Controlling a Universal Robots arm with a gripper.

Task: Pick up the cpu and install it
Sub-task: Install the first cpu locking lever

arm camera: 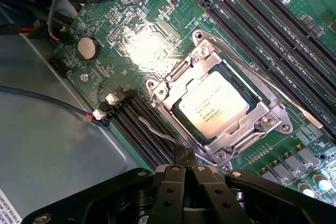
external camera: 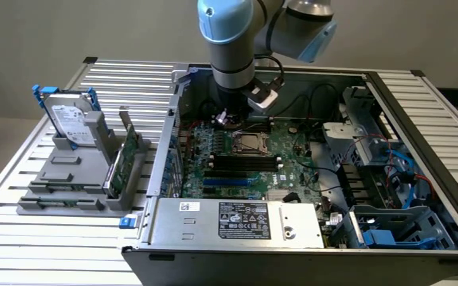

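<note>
Just ahead of the fingers (arm camera: 181,160): the cpu (arm camera: 212,103) lies flat in its socket (arm camera: 205,59) on the green motherboard (arm camera: 131,30), with its silvery top and printed text facing up. It is near the fingertips but apart from them.
Fingers: pressed together tip to tip with nothing between them. They hang over the board close to one corner of the socket, and no contact with anything shows.
Socket: a metal frame with screws at its corners runs round the cpu. A thin metal lever (arm camera: 278,95) lies along the side farther from the fingers.
Memory slots: one black bank (arm camera: 142,124) sits just beside the fingers, and a second bank (arm camera: 273,19) lies beyond the socket.
Coin cell (arm camera: 87,49): well off to one side of the fingers, past a bright glare on the board.
Arm (external camera: 229,59): reaches down into the open computer case (external camera: 293,265), ending over the board near the socket.
Desk (external camera: 6,238): slatted metal, carrying the case. Well away from the fingers, on the exterior view's left, a grey holder (external camera: 62,179) carries a hard drive (external camera: 70,122) in a blue bracket and a green circuit card (external camera: 126,158), both upright.
</note>
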